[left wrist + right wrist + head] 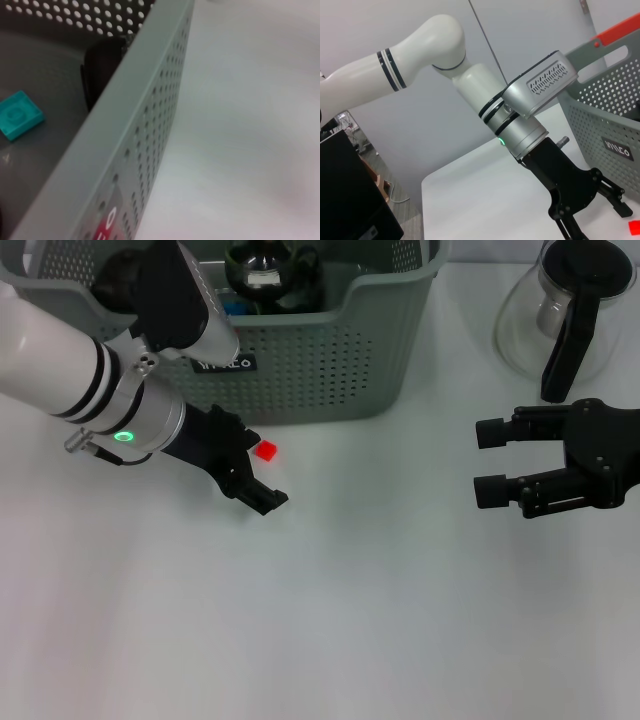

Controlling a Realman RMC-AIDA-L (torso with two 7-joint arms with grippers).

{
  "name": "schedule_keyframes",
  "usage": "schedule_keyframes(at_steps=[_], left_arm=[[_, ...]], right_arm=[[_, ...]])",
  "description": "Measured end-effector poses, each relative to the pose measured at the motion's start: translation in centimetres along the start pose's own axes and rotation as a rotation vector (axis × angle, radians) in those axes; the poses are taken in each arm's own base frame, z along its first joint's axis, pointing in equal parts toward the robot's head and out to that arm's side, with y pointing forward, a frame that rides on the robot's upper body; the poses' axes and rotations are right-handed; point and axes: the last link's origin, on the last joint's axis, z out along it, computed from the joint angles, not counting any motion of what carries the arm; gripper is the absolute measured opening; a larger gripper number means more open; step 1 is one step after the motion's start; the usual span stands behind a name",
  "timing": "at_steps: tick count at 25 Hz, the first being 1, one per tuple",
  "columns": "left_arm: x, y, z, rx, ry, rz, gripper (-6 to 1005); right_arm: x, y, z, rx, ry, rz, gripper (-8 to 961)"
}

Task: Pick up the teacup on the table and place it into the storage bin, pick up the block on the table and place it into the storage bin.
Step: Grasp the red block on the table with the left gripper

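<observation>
The red block (266, 451) lies on the white table just in front of the storage bin (330, 370). My left gripper (262, 468) is open low over the table, and the block sits between its fingers, close to the far one. The right wrist view shows that left gripper (602, 225) open beside the bin (600, 115), with the block (634, 227) at the picture's corner. A dark round teacup (262, 270) rests inside the bin. My right gripper (482, 462) hovers open at the right, holding nothing.
A glass pot with a black handle (570, 310) stands at the back right. In the bin lie a teal block (17, 115) and a dark object (102, 65) by the perforated wall (150, 125).
</observation>
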Motion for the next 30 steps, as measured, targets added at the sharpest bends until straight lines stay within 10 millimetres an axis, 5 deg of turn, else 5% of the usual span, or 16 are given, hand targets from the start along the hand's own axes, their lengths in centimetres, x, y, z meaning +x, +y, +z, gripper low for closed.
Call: schedule_keyframes(at_steps=[23,30], left_arm=[[0.6,0.5,0.9,0.008,-0.016,0.018,952],[1.1,2.1,0.9,-0.086,-0.044,0.066,951]], right_arm=[[0.3,0.0,0.1,-0.001,-0.003,0.001,922],[0.3,0.0,0.0,-0.003,-0.003,0.002,921]])
